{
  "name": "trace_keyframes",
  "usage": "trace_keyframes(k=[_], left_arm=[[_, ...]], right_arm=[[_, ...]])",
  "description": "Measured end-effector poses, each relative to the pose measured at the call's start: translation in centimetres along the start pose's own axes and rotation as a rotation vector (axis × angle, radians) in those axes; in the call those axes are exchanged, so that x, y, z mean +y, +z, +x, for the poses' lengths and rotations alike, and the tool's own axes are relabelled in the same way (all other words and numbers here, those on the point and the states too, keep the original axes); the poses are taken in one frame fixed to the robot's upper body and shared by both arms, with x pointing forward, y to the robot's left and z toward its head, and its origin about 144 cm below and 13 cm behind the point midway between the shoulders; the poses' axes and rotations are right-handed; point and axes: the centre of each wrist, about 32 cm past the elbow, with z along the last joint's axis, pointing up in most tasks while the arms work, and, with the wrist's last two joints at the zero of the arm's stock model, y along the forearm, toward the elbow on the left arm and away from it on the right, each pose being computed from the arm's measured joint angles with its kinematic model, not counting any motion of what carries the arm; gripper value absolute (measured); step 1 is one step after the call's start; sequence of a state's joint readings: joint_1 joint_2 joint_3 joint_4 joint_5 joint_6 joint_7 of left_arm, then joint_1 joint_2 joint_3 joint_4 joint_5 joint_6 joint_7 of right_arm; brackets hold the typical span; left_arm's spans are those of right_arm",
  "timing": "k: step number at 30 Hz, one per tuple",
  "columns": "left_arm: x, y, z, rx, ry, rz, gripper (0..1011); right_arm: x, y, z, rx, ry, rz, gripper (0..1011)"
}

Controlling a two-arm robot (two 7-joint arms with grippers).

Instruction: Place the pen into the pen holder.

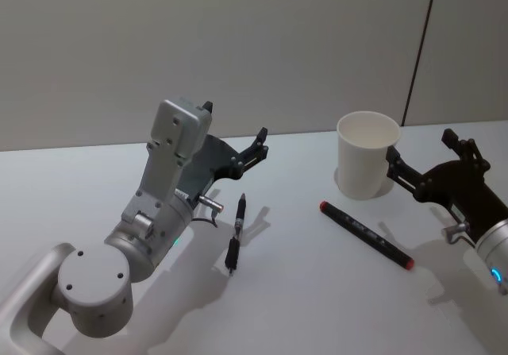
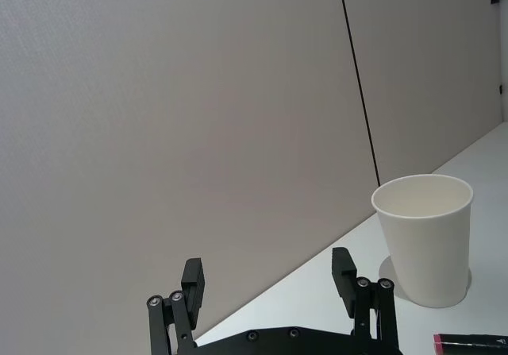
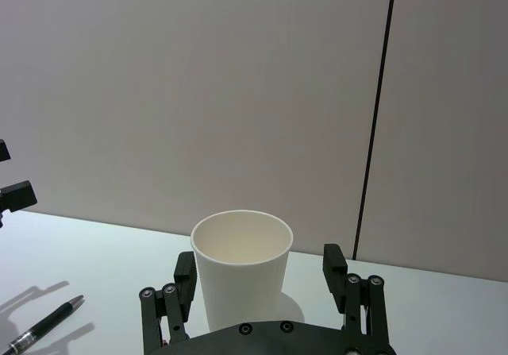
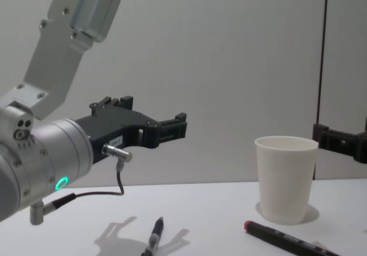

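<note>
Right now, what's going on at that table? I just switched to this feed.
Nothing is held yet. The left end effector hangs open above the table, just beyond the black pen lying flat there. The right end effector, also open, sits right beside the upright white paper cup, pointed at it. A red-tipped marker lies on the table in front of the cup. No pen is in the cup.

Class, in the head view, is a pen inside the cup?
No, both the black pen and the marker lie on the table outside the cup.
</note>
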State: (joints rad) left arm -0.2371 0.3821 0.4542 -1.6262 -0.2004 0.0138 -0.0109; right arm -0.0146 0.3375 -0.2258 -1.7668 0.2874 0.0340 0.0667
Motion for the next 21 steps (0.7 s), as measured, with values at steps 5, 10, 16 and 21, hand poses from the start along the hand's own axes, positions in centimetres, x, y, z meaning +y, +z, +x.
trace_keyframes(k=[5, 10, 16, 21], left_arm=[[0.00, 0.00, 0.00, 0.000, 0.000, 0.000, 1001], [0.00, 0.00, 0.00, 0.000, 0.000, 0.000, 1001], [0.00, 0.00, 0.00, 0.000, 0.000, 0.000, 1001], [0.00, 0.00, 0.00, 0.000, 0.000, 0.000, 1001]], right_arm=[[0.00, 0.00, 0.00, 0.000, 0.000, 0.000, 1001], [0.10, 0.03, 0.05, 0.000, 0.007, 0.001, 1002], [0.27, 0.14, 0.25, -0.005, 0.028, 0.002, 1001], [0.22, 0.29, 0.60, -0.014, 0.047, -0.004, 1001]])
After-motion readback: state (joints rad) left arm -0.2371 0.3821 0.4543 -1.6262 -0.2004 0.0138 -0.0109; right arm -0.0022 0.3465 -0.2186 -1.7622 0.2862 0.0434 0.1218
